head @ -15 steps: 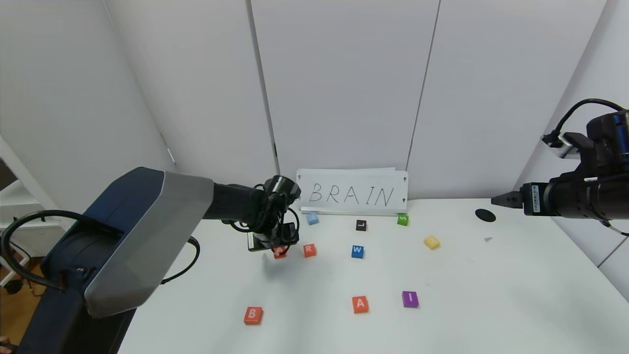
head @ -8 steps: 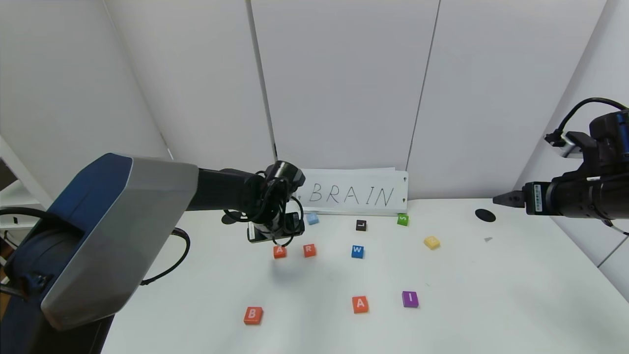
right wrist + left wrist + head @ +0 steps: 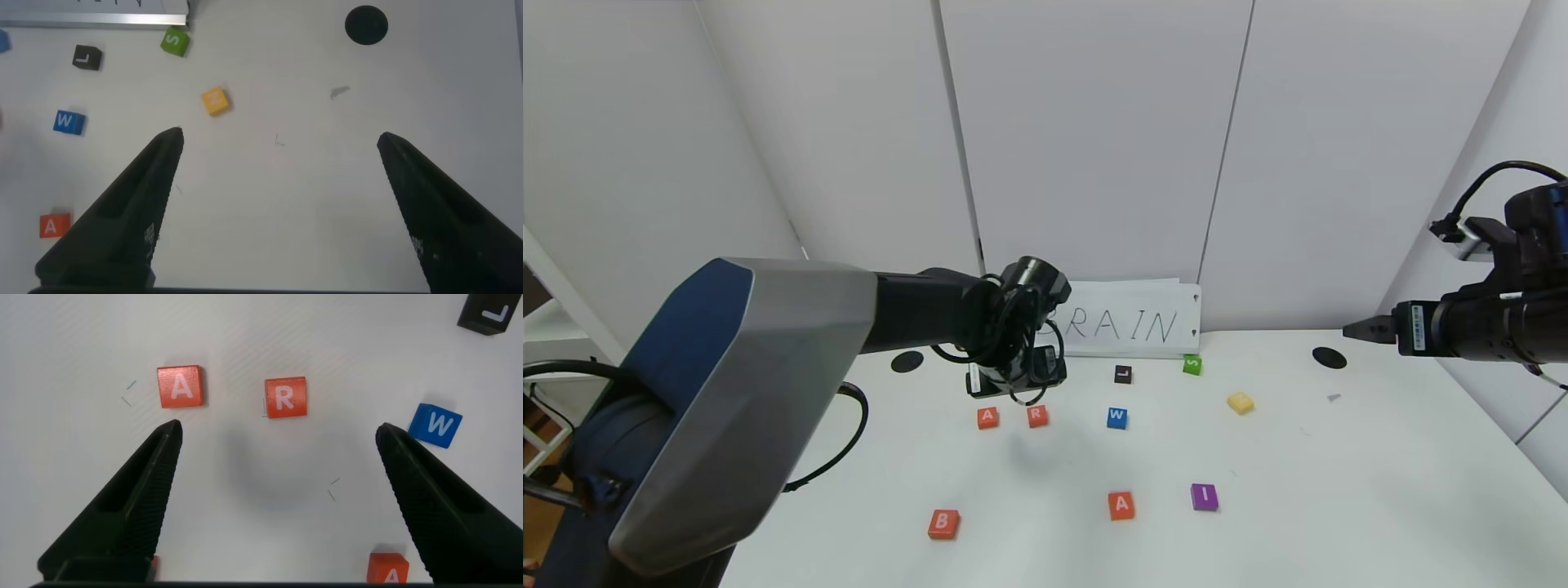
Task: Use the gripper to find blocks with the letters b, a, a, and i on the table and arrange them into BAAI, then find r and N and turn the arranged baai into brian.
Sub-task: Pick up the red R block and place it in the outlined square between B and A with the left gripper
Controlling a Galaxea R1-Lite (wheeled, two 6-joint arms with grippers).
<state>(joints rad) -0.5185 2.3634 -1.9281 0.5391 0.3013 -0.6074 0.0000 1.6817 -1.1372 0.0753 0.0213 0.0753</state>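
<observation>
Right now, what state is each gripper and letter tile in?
left gripper: open, empty, above the table near A and R
right gripper: open, empty, parked at the right
A tile: flat, letter up, beside R
R tile: flat, letter up, untouched
B tile: flat, near edge, alone
second A tile: flat, beside I
I tile: flat, letter up
N tile: flat, not yet moved

Left arm (image 3: 760, 384): large link with dark blue shell and silver-grey faceted cover, narrowing to a black forearm; black cables looped around the wrist and a thick black cable trailing beneath. Left gripper (image 3: 278, 469): two black, tapering fingers (image 3: 122, 518) with ribbed inner faces. Right arm (image 3: 1494, 327): black throughout, white label strip near the tip, black cable arching above. Right gripper (image 3: 278, 175): matching black ribbed fingers (same pattern).
</observation>
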